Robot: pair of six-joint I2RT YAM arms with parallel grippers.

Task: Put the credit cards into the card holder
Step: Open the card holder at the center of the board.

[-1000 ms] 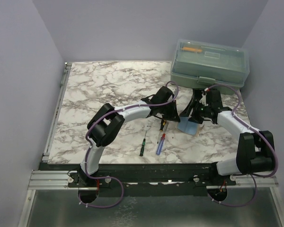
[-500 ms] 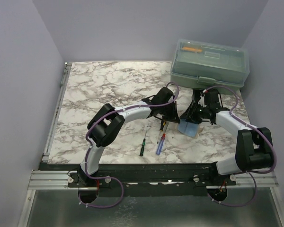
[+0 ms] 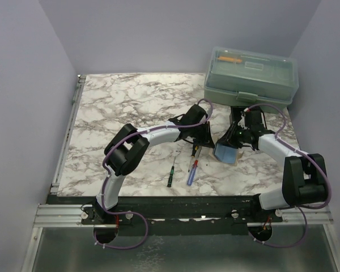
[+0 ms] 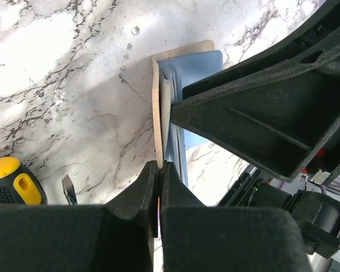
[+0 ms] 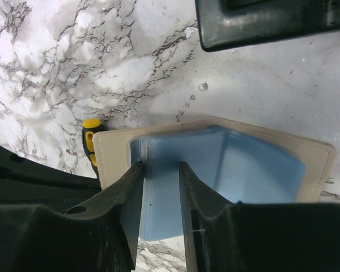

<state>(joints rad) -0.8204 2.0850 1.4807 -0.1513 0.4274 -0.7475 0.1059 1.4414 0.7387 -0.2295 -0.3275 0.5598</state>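
The tan card holder [image 3: 225,154] lies open on the marble table between my two grippers. My left gripper [image 4: 158,170] is shut on the edge of its tan cover [image 4: 156,107], which stands edge-on in the left wrist view. Bluish credit cards [image 5: 255,170] sit fanned inside the tan cover [image 5: 110,153]. My right gripper [image 5: 158,165] is down over them, its fingers a narrow gap apart with the blue stack showing between them. I cannot tell whether they pinch it. From above, the left gripper [image 3: 203,141] and right gripper [image 3: 231,141] nearly meet.
A translucent green toolbox [image 3: 251,76] stands at the back right, just behind the right arm. Three screwdrivers lie near the holder: a yellow-handled one [image 5: 91,133], a blue-handled one [image 3: 191,171] and a dark green one [image 3: 170,175]. Purple walls close in the table.
My right gripper's jaws have narrowed and it has shifted slightly left onto the blue cards. The left gripper has stayed shut in place on the cover.
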